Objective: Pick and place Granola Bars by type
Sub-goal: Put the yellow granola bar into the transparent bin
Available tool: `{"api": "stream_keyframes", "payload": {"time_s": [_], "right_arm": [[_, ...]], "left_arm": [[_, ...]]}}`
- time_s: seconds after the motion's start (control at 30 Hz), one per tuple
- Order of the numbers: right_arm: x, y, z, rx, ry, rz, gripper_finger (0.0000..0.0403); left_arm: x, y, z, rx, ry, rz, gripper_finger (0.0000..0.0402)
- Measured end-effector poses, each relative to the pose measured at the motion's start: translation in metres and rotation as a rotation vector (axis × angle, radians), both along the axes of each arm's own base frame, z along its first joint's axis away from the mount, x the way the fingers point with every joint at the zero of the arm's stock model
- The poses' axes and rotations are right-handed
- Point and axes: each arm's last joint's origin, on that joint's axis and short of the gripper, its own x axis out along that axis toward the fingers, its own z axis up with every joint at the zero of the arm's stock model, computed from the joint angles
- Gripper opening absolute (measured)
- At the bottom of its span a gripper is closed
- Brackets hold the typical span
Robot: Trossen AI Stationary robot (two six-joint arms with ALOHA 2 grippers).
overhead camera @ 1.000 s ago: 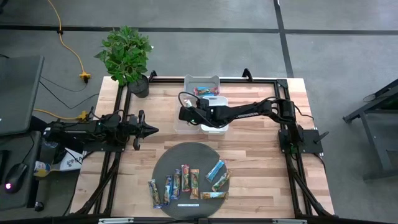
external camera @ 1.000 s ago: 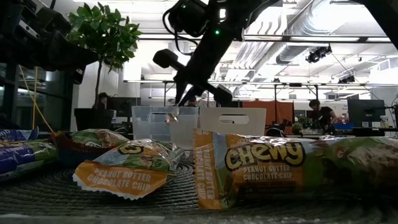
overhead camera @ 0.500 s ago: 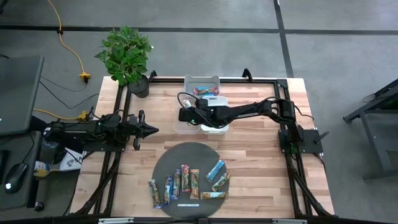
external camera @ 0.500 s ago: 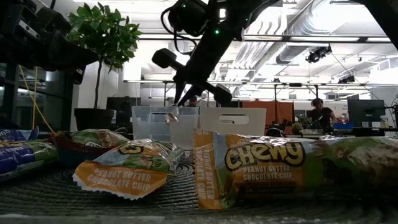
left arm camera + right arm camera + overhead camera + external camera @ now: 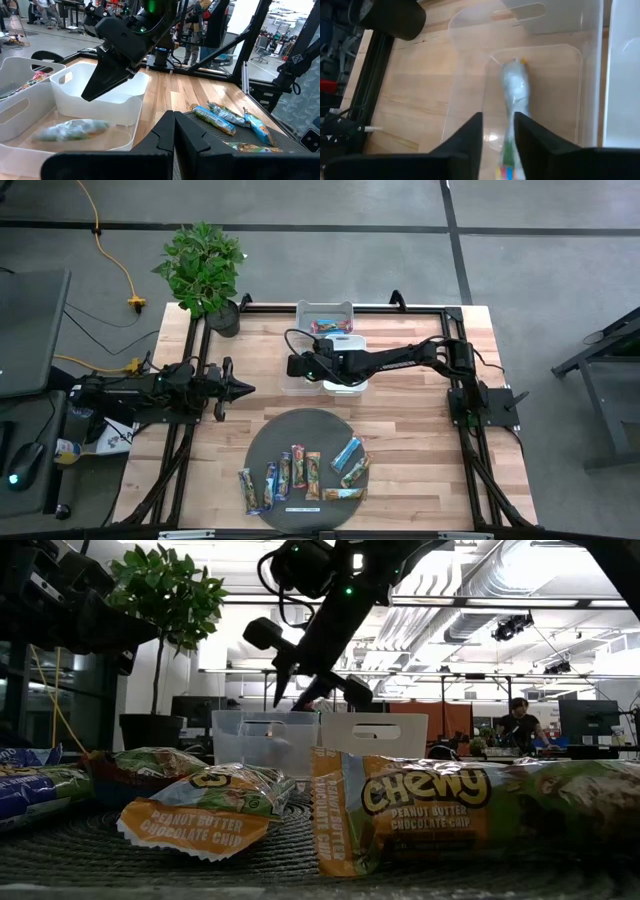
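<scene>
Above the clear bin [image 5: 296,375] at the table's middle, the right gripper [image 5: 497,131] hangs with its two dark fingers slightly spread and nothing between them; the right wrist view shows a gap between the tips, and below that gap a granola bar [image 5: 515,92] is still dropping into the bin. This bar has a pale, silvery-green foil wrapper with a bit of yellow at one end, long and narrow, and through the left wrist view it appears as a blurred greenish shape [image 5: 70,129] behind the bin's translucent wall. Just beside the clear bin, at 3 o'clock from it, sits a white bin [image 5: 350,345], and at 12 o'clock a third bin [image 5: 326,309] holds a red-pink wrapped bar [image 5: 327,326]. At 6 o'clock from the bins, a dark round mat [image 5: 290,430] carries the remaining Granola Bars [image 5: 300,468]: a row of blue, red and orange-brown wrappers standing side by side at the mat's 7 o'clock part, and a blue bar [image 5: 347,451] and greenish ones toward 4 o'clock. In the low view the nearest wrappers are orange with green tops, printed "Chewy" and "Peanut Butter Chocolate Chip" [image 5: 420,802]. The left gripper [image 5: 243,389] rests at the table's 9 o'clock edge, its fingers pressed together, well apart from the bins. A potted plant [image 5: 203,268] stands at the table's 11 o'clock corner.
</scene>
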Motion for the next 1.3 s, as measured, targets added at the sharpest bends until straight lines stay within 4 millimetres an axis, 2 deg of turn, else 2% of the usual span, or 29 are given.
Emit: {"api": "stream_keyframes", "payload": {"time_s": [0.17, 0.33, 0.5, 0.63, 0.73, 0.87, 0.97, 1.1, 1.3], "right_arm": [[0.001, 0.0, 0.001, -0.028, 0.011, 0.04, 0.0156], [0.002, 0.0, 0.02, -0.143, -0.003, 0.166, 0.0186], [-0.007, 0.001, 0.058, -0.304, -0.001, 0.337, 0.0189], [-0.023, 0.006, 0.097, -0.427, -0.02, 0.587, 0.0182], [-0.038, 0.018, 0.123, -0.479, -0.054, 0.803, 0.0176], [-0.062, 0.04, 0.141, -0.502, -0.019, 1.023, 0.0172], [-0.077, 0.058, 0.141, -0.504, 0.075, 1.173, 0.0173], [-0.093, 0.081, 0.131, -0.504, 0.237, 1.367, 0.0178], [-0.1, 0.114, 0.113, -0.648, 0.416, 1.661, 0.0185]], "left_arm": [[0.0, 0.0, 0.0, 0.0, 0.0, 0.0, 0.0], [0.0, 0.0, 0.0, 0.0, 0.0, 0.0, 0.0], [0.0, 0.0, 0.0, 0.0, 0.0, 0.0, 0.0], [0.0, 0.0, 0.0, 0.0, 0.0, 0.0, 0.0], [0.0, 0.0, 0.0, 0.0, -0.001, -0.001, 0.0], [0.0, 0.0, 0.0, 0.0, 0.0, -0.001, 0.0], [0.0, 0.0, 0.0, 0.0, 0.0, 0.0, 0.0], [0.0, 0.0, 0.0, 0.0, 0.0, 0.0, 0.0], [0.0, 0.0, 0.0, 0.0, -0.001, 0.0, 0.0]]}}
